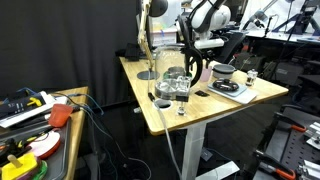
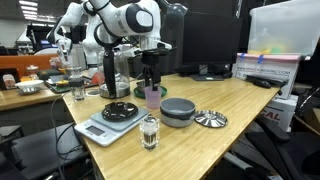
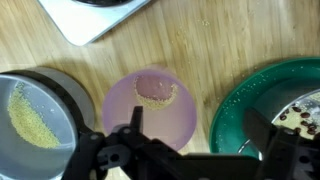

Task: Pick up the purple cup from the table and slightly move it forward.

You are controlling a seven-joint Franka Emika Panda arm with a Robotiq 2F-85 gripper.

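The purple cup [image 3: 150, 100] stands upright on the light wood table [image 2: 250, 112], with a little pile of grains in its bottom. In an exterior view the cup [image 2: 152, 97] sits between a scale and a grey bowl. My gripper [image 3: 197, 128] is open and hangs just above it. One finger is over the cup's inside and the other over the rim of a green bowl [image 3: 275, 95], so the cup's near wall lies between them. In an exterior view the gripper [image 2: 150, 84] reaches down onto the cup. It also shows in the other one [image 1: 193, 68], where the cup is hard to make out.
A white scale [image 2: 108, 125] carrying a black lid stands beside the cup, and its corner [image 3: 95, 20] shows in the wrist view. A grey container of yellow grains [image 3: 35, 110] is close on the other side. A grey bowl [image 2: 178, 110], a metal lid [image 2: 210, 119] and a glass jar [image 2: 150, 131] stand nearby.
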